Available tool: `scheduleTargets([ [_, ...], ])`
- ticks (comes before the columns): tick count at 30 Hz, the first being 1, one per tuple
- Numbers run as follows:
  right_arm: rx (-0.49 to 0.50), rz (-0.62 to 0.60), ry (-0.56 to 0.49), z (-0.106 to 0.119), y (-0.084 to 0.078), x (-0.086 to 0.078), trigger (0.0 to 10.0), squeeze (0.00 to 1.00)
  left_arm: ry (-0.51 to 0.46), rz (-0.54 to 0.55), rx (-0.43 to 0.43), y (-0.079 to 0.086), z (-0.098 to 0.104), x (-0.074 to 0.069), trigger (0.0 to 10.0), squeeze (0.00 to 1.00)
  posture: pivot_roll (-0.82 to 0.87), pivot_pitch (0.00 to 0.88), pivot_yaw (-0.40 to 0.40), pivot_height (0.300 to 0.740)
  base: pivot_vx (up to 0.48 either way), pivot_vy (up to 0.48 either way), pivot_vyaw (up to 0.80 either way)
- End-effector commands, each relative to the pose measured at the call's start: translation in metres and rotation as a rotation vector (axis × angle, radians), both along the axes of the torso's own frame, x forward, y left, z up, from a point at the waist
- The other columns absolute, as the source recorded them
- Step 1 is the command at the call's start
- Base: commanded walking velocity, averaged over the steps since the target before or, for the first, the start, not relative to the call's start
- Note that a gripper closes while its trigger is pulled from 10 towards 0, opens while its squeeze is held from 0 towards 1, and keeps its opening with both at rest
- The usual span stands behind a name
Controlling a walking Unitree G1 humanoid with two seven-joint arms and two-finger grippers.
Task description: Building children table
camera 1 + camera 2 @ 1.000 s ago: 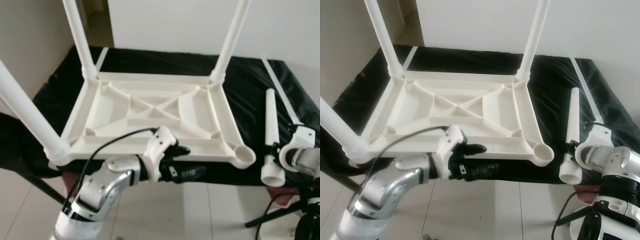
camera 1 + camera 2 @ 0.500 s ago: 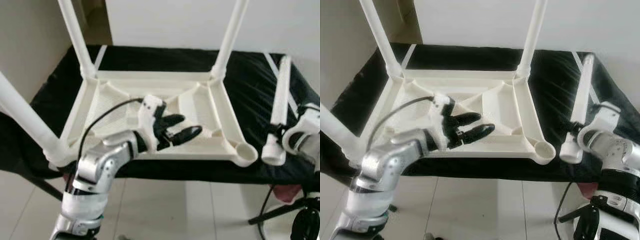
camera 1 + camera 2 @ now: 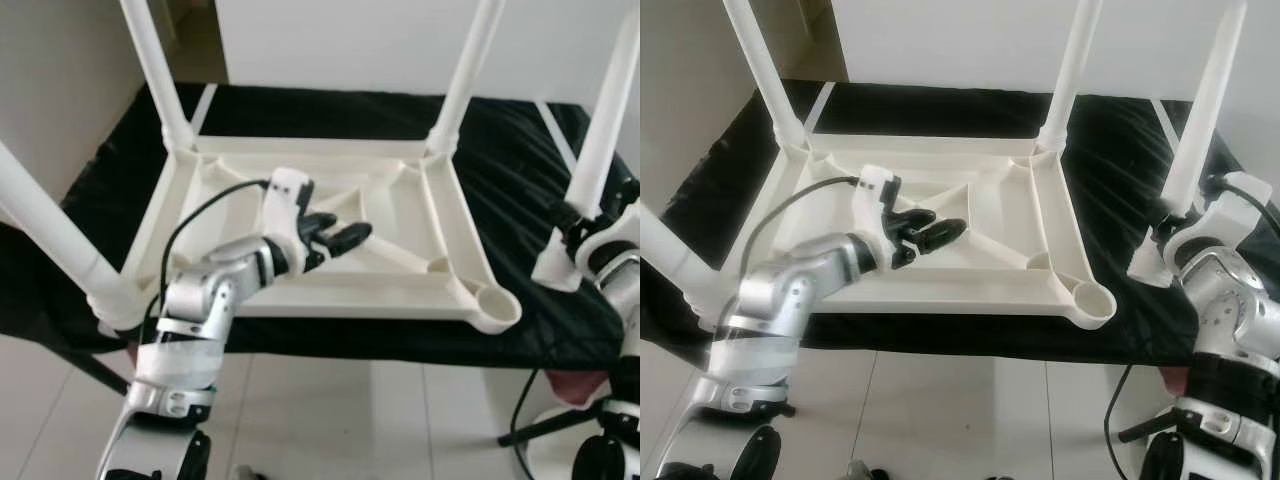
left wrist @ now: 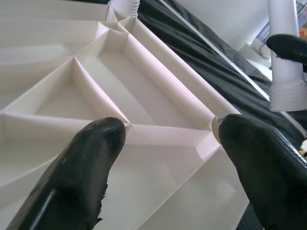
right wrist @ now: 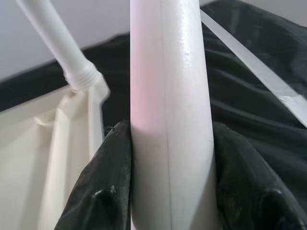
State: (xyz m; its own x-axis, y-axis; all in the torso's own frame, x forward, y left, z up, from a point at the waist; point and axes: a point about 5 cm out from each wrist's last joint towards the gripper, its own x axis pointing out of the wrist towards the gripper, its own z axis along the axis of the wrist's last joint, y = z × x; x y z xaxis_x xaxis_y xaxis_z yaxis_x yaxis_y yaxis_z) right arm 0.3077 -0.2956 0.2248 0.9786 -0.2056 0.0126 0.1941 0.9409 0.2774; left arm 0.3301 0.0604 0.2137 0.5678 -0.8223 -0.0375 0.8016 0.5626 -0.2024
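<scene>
Three legs are seen already fitted to the upturned white tabletop (image 3: 940, 290); the fourth leg (image 3: 1202, 120) is clamped upright in the right gripper (image 3: 1175, 225), just right of the empty corner socket (image 3: 1087, 298). The left gripper (image 3: 925, 230) (fingers spread wide, holding nothing) is held over the ribbed underside.

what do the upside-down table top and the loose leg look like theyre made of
Table top: likely moulded plastic, off-white with a satin sheen; ribbed underside. Loose leg, held in the right end effector: seemingly the same plastic, smooth, with a faint seam line.
</scene>
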Motion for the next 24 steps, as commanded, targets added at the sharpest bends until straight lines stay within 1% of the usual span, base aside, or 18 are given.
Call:
scheduleTargets([
  [1, 0.005, 0.009, -0.070, 0.006, 0.004, -0.003, 10.0, 0.00, -0.053, -0.013, 0.026, -0.007, 0.005, 0.001, 10.0, 0.00, -0.02, 0.097, -0.019, 0.740, 0.000, 0.000, 0.00],
  [3, 0.025, 0.026, -0.121, 0.009, 0.012, -0.005, 10.0, 0.00, -0.096, -0.010, 0.036, -0.015, 0.009, 0.002, 10.0, 0.00, -0.02, 0.091, -0.019, 0.740, 0.000, 0.000, 0.00],
  [5, -0.035, 0.093, -0.181, 0.012, 0.030, -0.006, 10.0, 0.00, -0.146, 0.013, 0.083, -0.023, 0.010, 0.008, 10.0, 0.00, -0.02, 0.079, -0.017, 0.740, 0.000, 0.000, 0.00],
  [6, -0.072, 0.129, -0.216, 0.015, 0.040, -0.007, 10.0, 0.00, -0.170, 0.037, 0.093, -0.026, 0.013, 0.011, 10.0, 0.00, -0.02, 0.079, -0.017, 0.740, 0.000, 0.000, 0.00],
  [7, -0.096, 0.152, -0.241, 0.016, 0.047, -0.009, 10.0, 0.00, -0.186, 0.054, 0.097, -0.027, 0.015, 0.014, 10.0, 0.00, -0.02, 0.079, -0.017, 0.740, 0.000, 0.000, 0.00],
  [8, -0.096, 0.152, -0.241, 0.016, 0.047, -0.009, 10.0, 0.00, -0.186, 0.054, 0.097, -0.027, 0.015, 0.014, 10.0, 0.00, -0.02, 0.079, -0.017, 0.740, 0.000, 0.000, 0.00],
  [9, -0.115, 0.182, -0.271, 0.018, 0.054, -0.011, 10.0, 0.00, -0.175, 0.051, 0.083, -0.029, 0.017, 0.016, 10.0, 0.00, -0.02, 0.075, -0.016, 0.740, 0.000, 0.000, 0.00],
  [11, -0.096, 0.218, -0.298, 0.018, 0.063, -0.011, 10.0, 0.00, -0.184, 0.039, 0.089, -0.031, 0.020, 0.018, 10.0, 0.00, -0.02, 0.068, -0.012, 0.740, 0.000, 0.000, 0.00],
  [12, -0.091, 0.231, -0.304, 0.017, 0.068, -0.011, 10.0, 0.00, -0.181, 0.035, 0.096, -0.033, 0.020, 0.020, 10.0, 0.00, -0.02, 0.063, -0.010, 0.740, 0.000, 0.000, 0.00],
  [14, -0.088, 0.236, -0.306, 0.016, 0.070, -0.011, 10.0, 0.00, -0.180, 0.034, 0.103, -0.033, 0.020, 0.021, 10.0, 0.00, -0.02, 0.063, -0.010, 0.740, 0.000, 0.000, 0.00],
  [15, -0.089, 0.272, -0.306, 0.013, 0.078, -0.012, 10.0, 0.00, -0.166, 0.051, 0.102, -0.035, 0.021, 0.024, 10.0, 0.00, -0.02, 0.057, -0.007, 0.740, 0.000, 0.000, 0.00],
  [17, -0.089, 0.272, -0.306, 0.013, 0.078, -0.012, 10.0, 0.00, -0.166, 0.051, 0.102, -0.035, 0.021, 0.024, 10.0, 0.00, -0.02, 0.057, -0.007, 0.740, 0.000, 0.000, 0.00],
  [18, -0.098, 0.299, -0.302, 0.010, 0.084, -0.012, 10.0, 0.00, -0.158, 0.066, 0.106, -0.036, 0.023, 0.028, 10.0, 0.00, -0.02, 0.046, -0.005, 0.740, 0.000, 0.000, 0.00],
  [19, -0.090, 0.334, -0.299, 0.006, 0.090, -0.012, 10.0, 0.00, -0.168, 0.085, 0.113, -0.038, 0.026, 0.031, 10.0, 0.00, -0.01, 0.040, -0.003, 0.740, 0.000, 0.000, 0.00],
  [20, -0.090, 0.334, -0.299, 0.006, 0.090, -0.012, 10.0, 0.00, -0.168, 0.085, 0.113, -0.038, 0.026, 0.031, 10.0, 0.00, -0.01, 0.040, -0.003, 0.740, 0.000, 0.000, 0.00],
  [22, -0.089, 0.411, -0.285, -0.002, 0.104, -0.014, 10.0, 0.00, -0.219, 0.118, 0.143, -0.041, 0.031, 0.037, 10.0, 0.00, -0.01, 0.027, 0.002, 0.740, 0.000, 0.000, 0.00],
  [23, -0.089, 0.411, -0.285, -0.002, 0.104, -0.014, 10.0, 0.00, -0.219, 0.118, 0.143, -0.041, 0.031, 0.037, 10.0, 0.00, -0.01, 0.027, 0.002, 0.740, 0.000, 0.000, 0.00],
  [24, -0.088, 0.431, -0.285, -0.005, 0.108, -0.015, 10.0, 0.00, -0.230, 0.132, 0.152, -0.042, 0.032, 0.039, 10.0, 0.00, -0.01, 0.009, 0.001, 0.740, 0.000, 0.000, 0.00],
])
